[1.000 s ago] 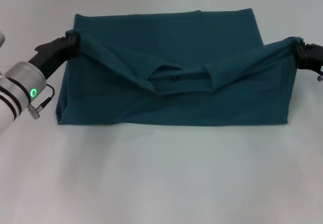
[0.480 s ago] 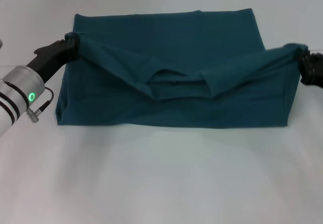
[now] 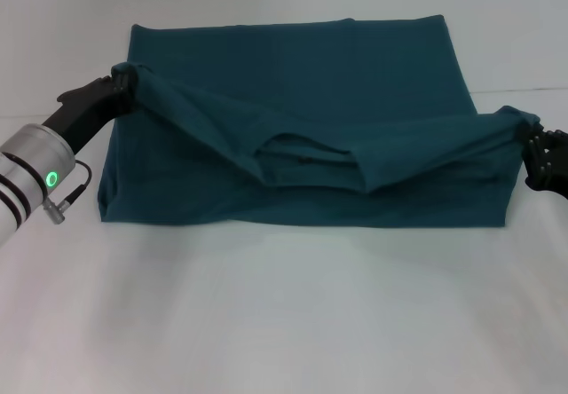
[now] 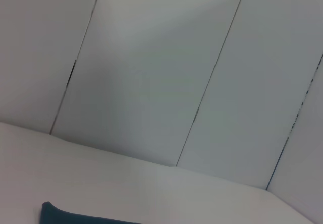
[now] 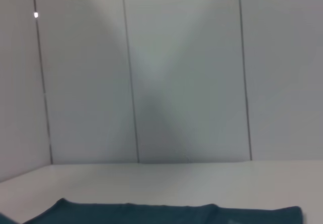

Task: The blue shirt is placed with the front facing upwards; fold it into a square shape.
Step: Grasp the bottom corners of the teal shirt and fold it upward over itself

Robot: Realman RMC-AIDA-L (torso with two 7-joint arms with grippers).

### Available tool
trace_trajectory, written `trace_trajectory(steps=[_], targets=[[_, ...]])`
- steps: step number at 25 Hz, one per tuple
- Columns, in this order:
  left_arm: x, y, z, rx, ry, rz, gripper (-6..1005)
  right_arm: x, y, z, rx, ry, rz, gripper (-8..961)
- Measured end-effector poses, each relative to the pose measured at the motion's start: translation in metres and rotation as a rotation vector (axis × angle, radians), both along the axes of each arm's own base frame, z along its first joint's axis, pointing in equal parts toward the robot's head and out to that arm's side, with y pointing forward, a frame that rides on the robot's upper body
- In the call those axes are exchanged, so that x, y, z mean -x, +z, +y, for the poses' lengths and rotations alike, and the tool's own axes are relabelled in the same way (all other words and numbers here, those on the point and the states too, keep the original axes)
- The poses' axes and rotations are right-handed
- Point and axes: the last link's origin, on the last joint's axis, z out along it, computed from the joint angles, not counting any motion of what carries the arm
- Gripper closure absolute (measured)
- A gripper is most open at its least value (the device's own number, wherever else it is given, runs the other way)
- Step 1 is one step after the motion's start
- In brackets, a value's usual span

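Table (image 3: 284, 323): a pale, plain surface, with white panelled walls behind it in both wrist views.
Shirt (image 3: 293, 83): the blue shirt lies across the far middle of the table as a broad rectangle, sleeves evidently already tucked in. Its collar edge is lifted and stretched toward the near side, sagging in the middle between the two arms. No lettering shows.
Left gripper (image 3: 120, 82): at the shirt's left edge, clamped onto a bunched corner of cloth held well above the table.
Right gripper (image 3: 532, 141): at the right edge, gripping the opposite corner, and lower and nearer the camera than its partner.
Step in hand: apparently the lengthwise fold, the top edge being carried over toward the hem.
Next move: it calls for both arms to travel together toward the near edge, keeping the span taut so the slack centre does not wrinkle, then to lay the corners on the hem corners and release.
Risk: uneven travel could skew the fold.
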Motion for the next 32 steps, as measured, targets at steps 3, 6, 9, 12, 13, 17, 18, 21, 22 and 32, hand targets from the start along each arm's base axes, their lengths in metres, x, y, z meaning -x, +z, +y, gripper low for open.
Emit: trace_trajectory(steps=[3,6,9,12,13,17,18,21,22,32], targets=[[0.0,0.0,0.0,0.001,-0.001,-0.001,962,-0.002,0.002,0.002,-0.019,-0.02,0.006,923],[-0.002,-0.001,0.0,0.001,-0.004,-0.001,962,-0.006,0.008,0.009,-0.026,-0.058,0.011,922],[-0.003,-0.001,0.001,0.001,-0.008,-0.001,962,-0.008,0.011,0.019,-0.021,-0.109,0.021,922],[-0.005,-0.002,0.001,0.003,-0.011,-0.002,961,-0.007,0.01,0.03,-0.011,-0.145,0.016,923],[-0.005,-0.002,0.001,0.004,-0.011,-0.002,961,-0.006,0.009,0.034,-0.006,-0.152,0.008,923],[-0.007,-0.003,0.002,0.003,-0.014,-0.003,961,0.002,0.004,0.047,0.02,-0.156,-0.021,922],[-0.007,-0.003,0.002,0.0,-0.013,-0.007,961,0.004,0.003,0.051,0.022,-0.161,-0.026,922],[-0.009,-0.004,0.003,-0.018,-0.012,-0.012,961,0.011,0.001,0.06,0.031,-0.162,-0.039,922],[-0.009,-0.005,0.004,-0.023,-0.013,-0.008,961,0.013,0.0,0.063,0.033,-0.163,-0.044,922],[-0.016,-0.01,0.012,-0.034,0.001,0.043,961,0.018,0.005,0.079,0.021,-0.19,-0.08,922]])
